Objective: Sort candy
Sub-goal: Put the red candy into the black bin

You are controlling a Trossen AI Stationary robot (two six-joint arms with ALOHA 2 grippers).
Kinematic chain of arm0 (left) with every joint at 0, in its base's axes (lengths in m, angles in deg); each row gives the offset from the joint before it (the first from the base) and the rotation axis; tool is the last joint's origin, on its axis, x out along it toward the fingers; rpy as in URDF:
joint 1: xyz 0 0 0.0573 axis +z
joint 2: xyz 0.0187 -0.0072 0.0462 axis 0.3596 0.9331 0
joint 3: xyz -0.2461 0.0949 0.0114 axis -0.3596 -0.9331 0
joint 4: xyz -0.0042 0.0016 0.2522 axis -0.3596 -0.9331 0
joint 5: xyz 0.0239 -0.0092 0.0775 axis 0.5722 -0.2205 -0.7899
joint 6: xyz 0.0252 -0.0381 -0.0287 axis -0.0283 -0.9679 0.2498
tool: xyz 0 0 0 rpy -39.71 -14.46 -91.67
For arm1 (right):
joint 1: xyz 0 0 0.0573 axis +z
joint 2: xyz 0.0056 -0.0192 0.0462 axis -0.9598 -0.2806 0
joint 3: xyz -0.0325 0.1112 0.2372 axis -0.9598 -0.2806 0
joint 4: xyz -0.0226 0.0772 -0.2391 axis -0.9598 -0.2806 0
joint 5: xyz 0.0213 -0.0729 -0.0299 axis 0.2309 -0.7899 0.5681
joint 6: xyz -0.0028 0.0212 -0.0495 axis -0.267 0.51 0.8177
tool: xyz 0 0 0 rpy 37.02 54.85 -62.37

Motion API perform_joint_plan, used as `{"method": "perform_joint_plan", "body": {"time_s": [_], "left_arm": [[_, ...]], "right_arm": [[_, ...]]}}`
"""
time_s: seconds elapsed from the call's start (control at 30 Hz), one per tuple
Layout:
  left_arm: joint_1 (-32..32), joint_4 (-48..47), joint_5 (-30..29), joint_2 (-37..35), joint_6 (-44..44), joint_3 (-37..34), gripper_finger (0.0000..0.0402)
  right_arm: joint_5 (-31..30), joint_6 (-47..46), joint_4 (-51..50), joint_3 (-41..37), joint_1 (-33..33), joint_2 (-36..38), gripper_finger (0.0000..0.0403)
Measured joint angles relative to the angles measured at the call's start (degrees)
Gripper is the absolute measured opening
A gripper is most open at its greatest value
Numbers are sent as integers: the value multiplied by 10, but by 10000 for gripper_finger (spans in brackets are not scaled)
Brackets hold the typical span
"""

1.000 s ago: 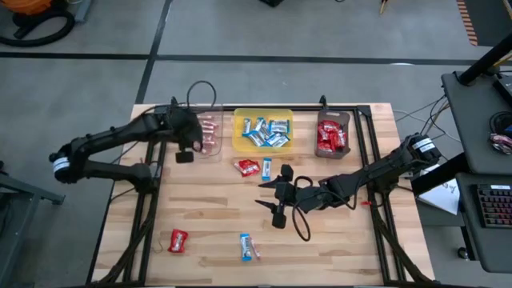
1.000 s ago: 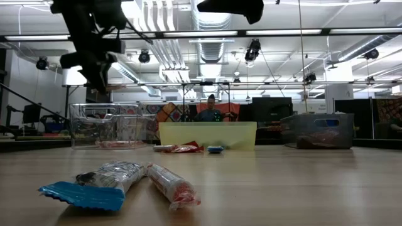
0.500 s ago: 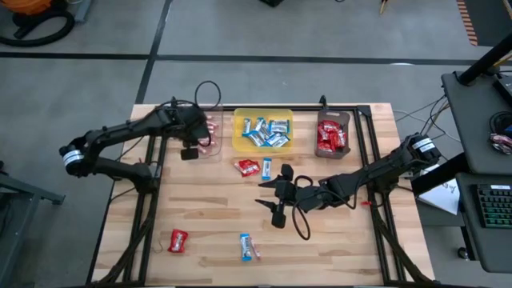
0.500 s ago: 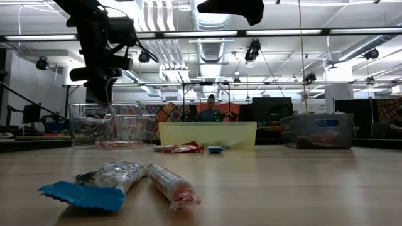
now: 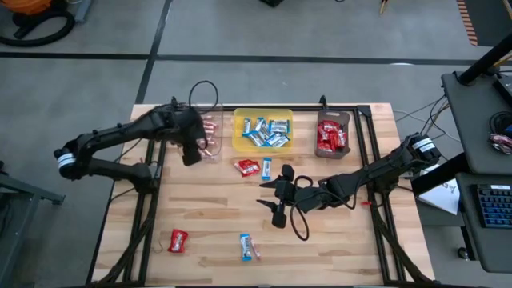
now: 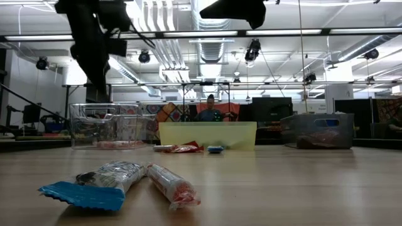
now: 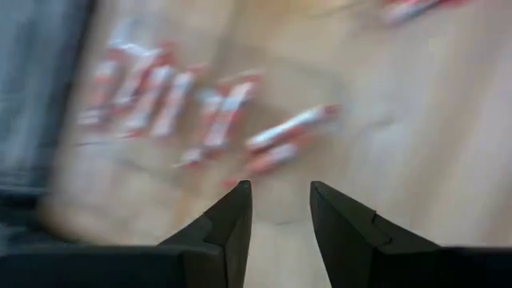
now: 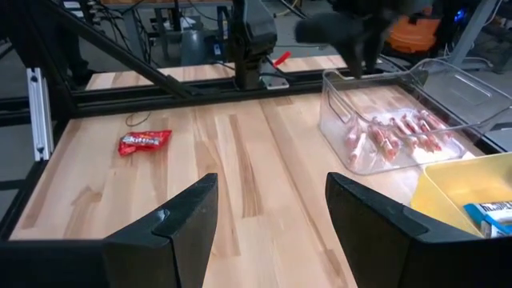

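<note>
End effector [image 5: 194, 150] above pinkish sticks [image 5: 210, 132], lengthwise side-to-side

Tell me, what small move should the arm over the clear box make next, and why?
Probably lift away. The left pincer hangs over the clear plastic tray, fingers apart and holding nothing, with thin pinkish candy sticks lying below it. Loose sweets remain on the wooden table, such as a red packet, so it could head there.

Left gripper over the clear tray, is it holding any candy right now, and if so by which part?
Nothing is held. The left gripper hangs over the clear tray with an empty gap between its fingers; the pinkish sticks lie below.
</note>
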Motion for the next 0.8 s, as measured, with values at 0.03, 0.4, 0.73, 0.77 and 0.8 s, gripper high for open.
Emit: {"method": "perform_joint_plan", "body": {"time_s": [0.03, 0.4, 0.73, 0.77, 0.8], "left_arm": [[-11, -1, 22, -9, -23, 1, 111], [-258, 21, 112, -61, -283, 1, 109], [-550, 22, 35, -6, -635, 1, 109], [-571, 22, 33, 4, -675, 1, 109], [-591, 22, 32, 16, -715, 1, 109]], "right_arm": [[0, 0, 0, 0, 0, 0, 224], [0, -7, -12, -1, 0, 0, 224], [0, -7, -12, -1, 10, 0, 224], [0, -7, -12, -1, 10, 0, 224], [0, -7, -12, -1, 10, 0, 224]]}}
